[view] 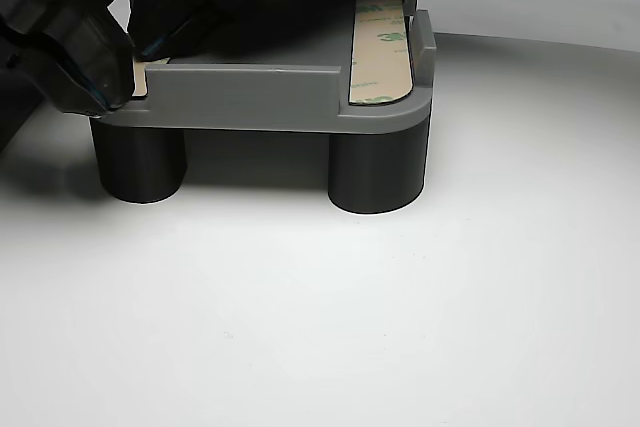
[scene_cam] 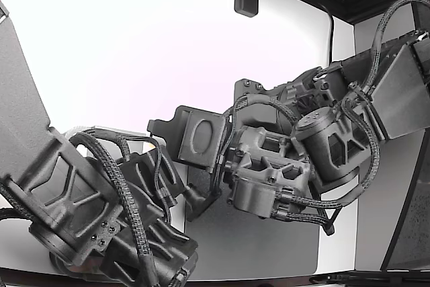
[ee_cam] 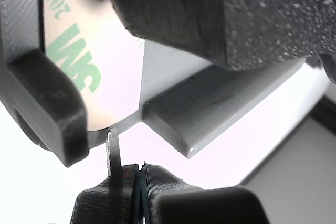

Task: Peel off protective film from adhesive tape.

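The protective film (view: 381, 52), a beige strip printed with green lettering, lies flat in the channel along one edge of the grey fixture (view: 250, 97); in the other view it looks fully seated, with no lifted corner, so I judge the peel on that strip not yet begun. In the wrist view the same kind of printed film (ee_cam: 79, 61) fills the slot beside a raised dark stop (ee_cam: 50, 103), and its rounded end sits just above the gripper (ee_cam: 126, 169). The jaws stand nearly closed, one thin metal blade rising beside a narrow slit; they hold nothing that I can see (the tip seems just short of the film's edge, though contact is hard to rule out). A second strip's end (view: 140, 75) peeks out under a dark arm (view: 70, 37); what remains is catching an edge and drawing the liner away.
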`<action>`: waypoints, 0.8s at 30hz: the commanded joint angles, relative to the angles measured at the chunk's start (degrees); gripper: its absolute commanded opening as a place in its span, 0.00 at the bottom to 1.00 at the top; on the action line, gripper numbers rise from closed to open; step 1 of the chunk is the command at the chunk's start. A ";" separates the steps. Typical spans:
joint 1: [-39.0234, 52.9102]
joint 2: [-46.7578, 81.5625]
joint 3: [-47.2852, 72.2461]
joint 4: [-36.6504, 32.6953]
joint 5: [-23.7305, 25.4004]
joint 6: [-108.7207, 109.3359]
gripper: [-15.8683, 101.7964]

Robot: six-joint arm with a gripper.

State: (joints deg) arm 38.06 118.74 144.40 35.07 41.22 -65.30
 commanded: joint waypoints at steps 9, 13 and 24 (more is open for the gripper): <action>-0.26 0.35 -2.37 -0.09 0.26 0.26 0.05; -0.26 0.35 -2.46 0.00 0.26 0.26 0.05; 0.00 0.35 -2.72 0.26 0.35 0.18 0.05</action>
State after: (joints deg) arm 38.32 118.04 143.61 35.51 41.40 -65.13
